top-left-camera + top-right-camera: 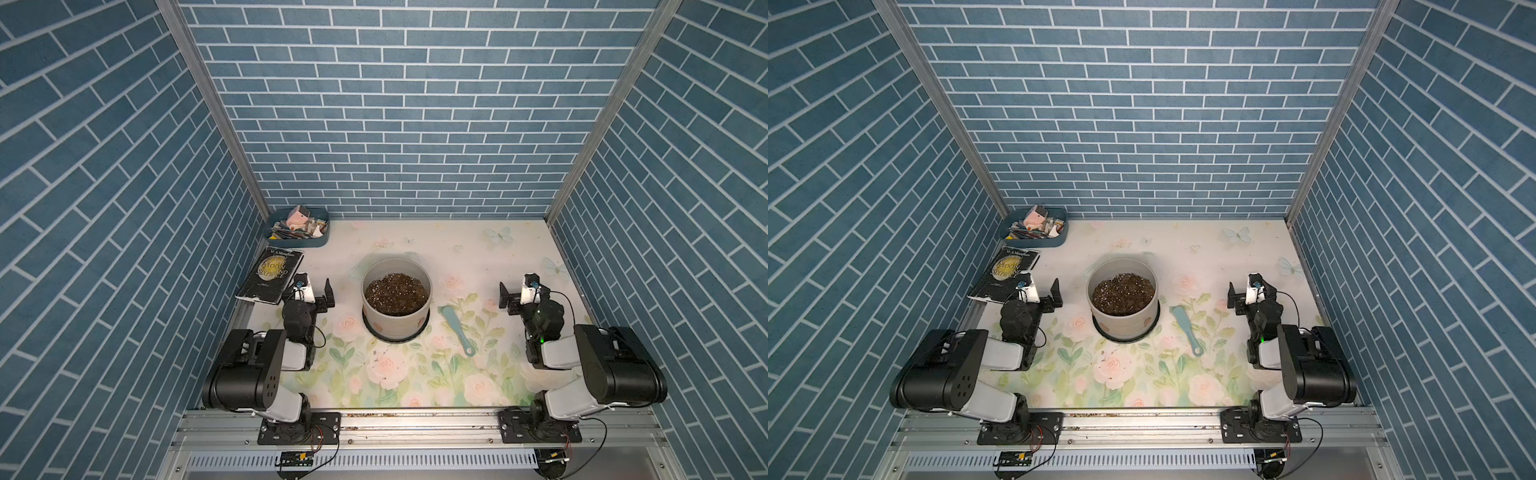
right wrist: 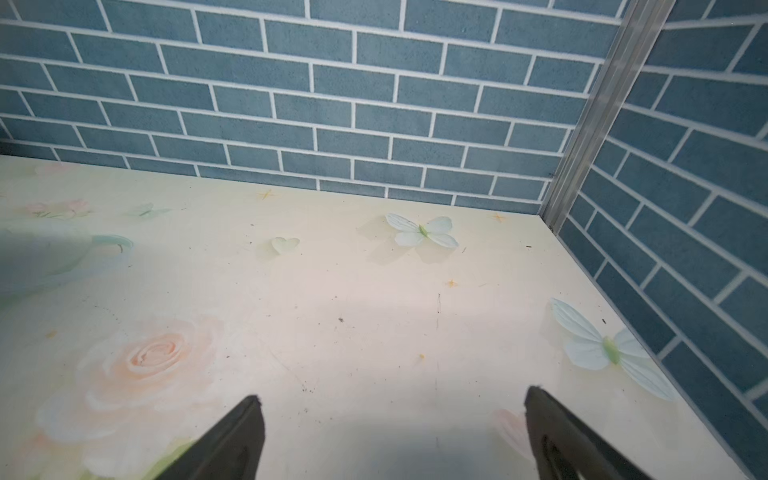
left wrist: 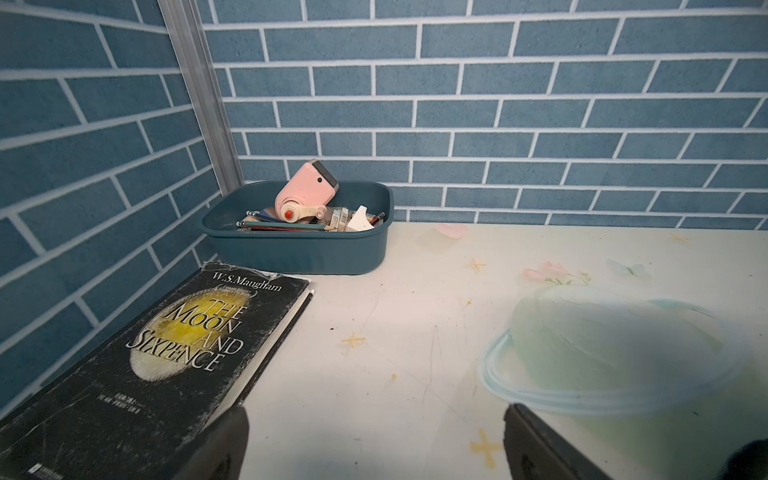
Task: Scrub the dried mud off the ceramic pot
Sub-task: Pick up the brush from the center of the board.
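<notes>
The ceramic pot is a pale grey cylinder on a black saucer in the middle of the flowered table, filled with dark speckled soil. A small pinkish patch of dried mud sits low on its near right wall. Just right of the pot lies a teal trowel. My left gripper hovers left of the pot, open and holding nothing. On the far side of the trowel, my right gripper is open too. Neither wrist view shows the pot.
A dark blue tray of pencils and clutter stands in the back left corner. A black book lies in front of it, close beside my left gripper. Blue brick walls enclose three sides.
</notes>
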`<state>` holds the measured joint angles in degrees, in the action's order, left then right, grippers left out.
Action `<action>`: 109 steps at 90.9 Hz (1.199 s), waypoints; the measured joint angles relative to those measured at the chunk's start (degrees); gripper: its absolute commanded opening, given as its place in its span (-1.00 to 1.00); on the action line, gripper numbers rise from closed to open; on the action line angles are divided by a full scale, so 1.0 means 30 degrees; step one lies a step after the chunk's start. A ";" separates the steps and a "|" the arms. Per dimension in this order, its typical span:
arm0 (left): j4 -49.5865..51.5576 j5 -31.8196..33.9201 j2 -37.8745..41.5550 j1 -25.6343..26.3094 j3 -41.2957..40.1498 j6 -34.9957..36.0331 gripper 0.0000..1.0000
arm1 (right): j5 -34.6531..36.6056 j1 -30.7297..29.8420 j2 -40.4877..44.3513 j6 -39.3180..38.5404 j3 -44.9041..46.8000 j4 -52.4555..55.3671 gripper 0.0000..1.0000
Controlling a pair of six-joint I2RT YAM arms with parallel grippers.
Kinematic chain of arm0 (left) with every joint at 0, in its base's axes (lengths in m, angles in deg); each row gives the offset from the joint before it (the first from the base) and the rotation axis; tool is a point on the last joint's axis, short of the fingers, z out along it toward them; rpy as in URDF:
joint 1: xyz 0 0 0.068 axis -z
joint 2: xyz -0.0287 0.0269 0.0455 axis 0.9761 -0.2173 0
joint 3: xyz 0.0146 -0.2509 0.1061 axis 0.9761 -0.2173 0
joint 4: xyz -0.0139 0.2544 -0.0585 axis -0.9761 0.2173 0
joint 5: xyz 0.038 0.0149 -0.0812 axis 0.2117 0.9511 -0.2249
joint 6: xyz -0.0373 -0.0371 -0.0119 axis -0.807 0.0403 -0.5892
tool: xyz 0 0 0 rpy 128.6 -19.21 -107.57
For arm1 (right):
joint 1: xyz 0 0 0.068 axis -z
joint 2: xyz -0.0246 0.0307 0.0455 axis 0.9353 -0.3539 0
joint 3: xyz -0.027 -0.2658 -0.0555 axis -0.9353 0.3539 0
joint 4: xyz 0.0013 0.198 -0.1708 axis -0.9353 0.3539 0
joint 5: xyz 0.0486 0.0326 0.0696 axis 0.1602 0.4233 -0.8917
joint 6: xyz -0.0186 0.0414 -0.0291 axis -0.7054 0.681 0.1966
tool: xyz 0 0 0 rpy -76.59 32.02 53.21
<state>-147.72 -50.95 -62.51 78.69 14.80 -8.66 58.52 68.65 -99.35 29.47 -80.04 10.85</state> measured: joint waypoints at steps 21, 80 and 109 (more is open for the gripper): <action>0.0000 -0.0007 0.0000 0.0000 0.0000 0.0000 1.00 | 0.0000 0.0000 0.0000 0.0000 0.0000 0.0000 0.99; 1.7325 0.3650 0.5748 0.0102 1.2728 -0.6951 0.21 | 0.5260 0.0430 0.7614 0.9785 -0.6652 1.4681 0.99; 2.0247 0.5880 0.9493 1.2706 0.8874 -0.9857 -0.67 | 0.7621 -1.0076 0.6528 1.3478 -0.8269 2.4880 1.00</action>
<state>-86.98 -33.31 -34.03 116.81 41.42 -38.24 81.38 38.42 -79.77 69.91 -104.85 85.49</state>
